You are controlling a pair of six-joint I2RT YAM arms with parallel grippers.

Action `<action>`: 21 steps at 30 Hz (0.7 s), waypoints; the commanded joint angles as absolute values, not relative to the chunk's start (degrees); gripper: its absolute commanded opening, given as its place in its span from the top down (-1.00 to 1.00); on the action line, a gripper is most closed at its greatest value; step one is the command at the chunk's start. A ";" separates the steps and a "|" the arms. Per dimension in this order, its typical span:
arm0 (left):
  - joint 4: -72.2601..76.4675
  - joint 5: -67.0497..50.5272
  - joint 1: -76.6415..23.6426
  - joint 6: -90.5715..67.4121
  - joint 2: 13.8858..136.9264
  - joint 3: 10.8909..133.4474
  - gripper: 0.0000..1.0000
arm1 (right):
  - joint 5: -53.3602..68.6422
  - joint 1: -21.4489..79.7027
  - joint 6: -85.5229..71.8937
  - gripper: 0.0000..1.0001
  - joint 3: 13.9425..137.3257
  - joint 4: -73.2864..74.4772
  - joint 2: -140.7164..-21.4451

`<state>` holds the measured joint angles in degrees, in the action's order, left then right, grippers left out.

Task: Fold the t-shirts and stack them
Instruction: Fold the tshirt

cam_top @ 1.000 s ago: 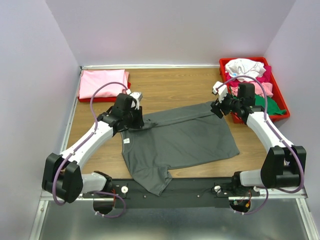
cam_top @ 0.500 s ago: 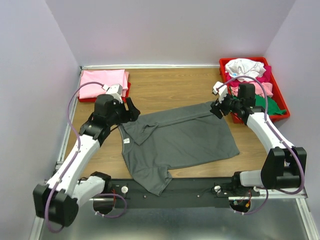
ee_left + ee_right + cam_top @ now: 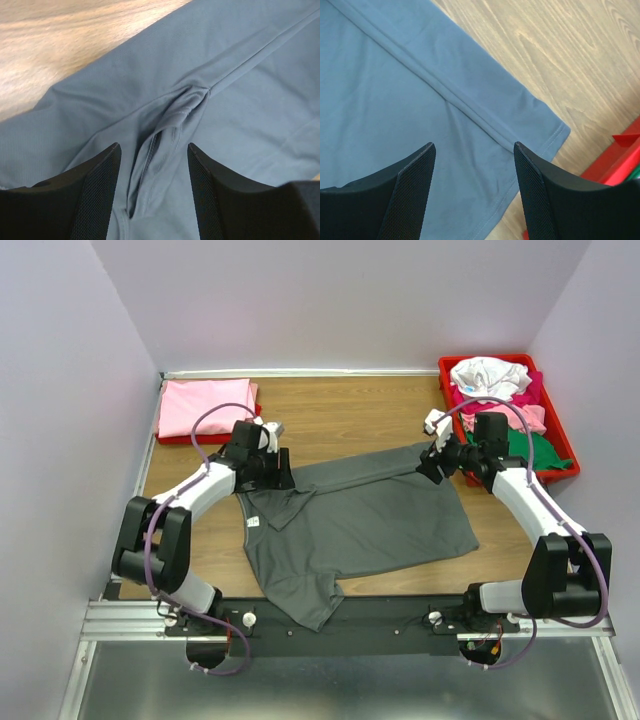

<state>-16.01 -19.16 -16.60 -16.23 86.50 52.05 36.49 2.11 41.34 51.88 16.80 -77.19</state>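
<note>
grey t-shirt: spread on the counter between the two arms, partly creased; its near sleeve is trailed toward the arm bases.
long axis: laid slantwise, from beneath the left end effector across to beneath the right end effector.
left end effector: fingers are held well apart and nothing is clamped; a raised pucker at a seam lies just ahead of the gap, its crease carried back between the fingers.
right end effector: fingers are held apart and nothing is gripped; a hem seam is crossed beneath them, and the hem corner lies ahead and to the right, with bare wood beyond.
nearer arm: each end of the shirt is served by the arm directly above it.
next move, as judged: a short descent onto cloth already under each gap is all that is called for.
other shirts: a folded pink shirt lies behind and outward of the left end effector; a pile of shirts in the red tray lies just beyond the right one.
</note>
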 commanded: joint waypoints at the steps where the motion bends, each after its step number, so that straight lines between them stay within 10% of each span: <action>1: -16.79 -18.81 -18.54 -12.48 89.90 54.31 -0.26 | 38.67 1.67 40.61 -0.42 50.98 18.02 -76.64; 21: -17.75 -21.09 -22.85 -11.69 92.99 53.88 -0.22 | 37.97 1.67 41.22 -0.42 50.71 18.11 -77.25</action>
